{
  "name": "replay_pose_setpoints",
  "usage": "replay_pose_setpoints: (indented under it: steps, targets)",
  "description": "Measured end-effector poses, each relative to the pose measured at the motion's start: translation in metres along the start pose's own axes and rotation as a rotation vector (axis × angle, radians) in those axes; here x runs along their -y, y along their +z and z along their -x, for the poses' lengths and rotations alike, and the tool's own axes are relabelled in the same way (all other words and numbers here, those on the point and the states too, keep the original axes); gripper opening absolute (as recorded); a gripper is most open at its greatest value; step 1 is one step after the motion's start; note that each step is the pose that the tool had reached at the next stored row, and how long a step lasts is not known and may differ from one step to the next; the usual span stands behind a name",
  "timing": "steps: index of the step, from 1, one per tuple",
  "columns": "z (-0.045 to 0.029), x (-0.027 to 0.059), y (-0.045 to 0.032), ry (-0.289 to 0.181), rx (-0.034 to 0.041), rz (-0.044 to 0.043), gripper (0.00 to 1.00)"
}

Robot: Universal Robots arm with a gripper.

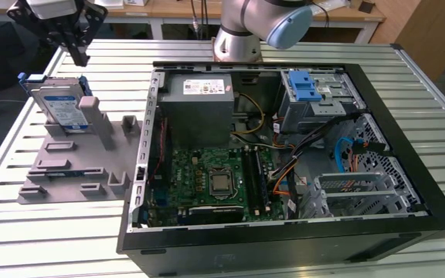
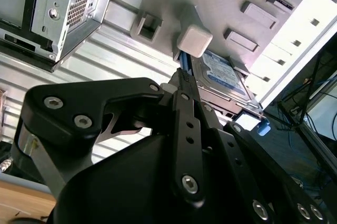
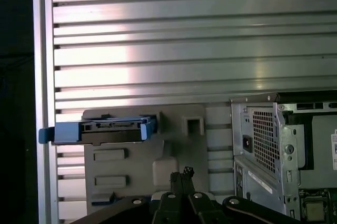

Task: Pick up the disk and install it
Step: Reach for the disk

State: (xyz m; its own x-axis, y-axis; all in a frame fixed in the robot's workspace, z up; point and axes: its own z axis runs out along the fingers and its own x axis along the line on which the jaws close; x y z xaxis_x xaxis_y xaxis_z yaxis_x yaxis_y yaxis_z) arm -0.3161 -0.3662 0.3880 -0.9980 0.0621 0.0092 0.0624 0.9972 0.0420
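Approach-to-pick step: the gripper [image 1: 78, 56] hovers just above the disk [image 1: 58, 107], apart from it. The jaws look closed together, holding nothing. The disk stands on edge in the grey holder plate [image 1: 68, 171], beside the open computer case [image 1: 377, 234], not yet installed. Judged: a grasp calls for the jaws opened enough to straddle the disk's top edge. Slatted metal surface [image 1: 439, 110]; wooden desk [image 1: 176, 8] behind, workshop-like room.
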Motion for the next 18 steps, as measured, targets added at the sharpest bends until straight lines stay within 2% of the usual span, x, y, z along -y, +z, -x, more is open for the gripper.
replay_pose_setpoints:
  steps: [18]
  targets:
    - [-0.0116, -0.0043, 0.0014, -0.001, 0.0000, 0.0000, 0.11]
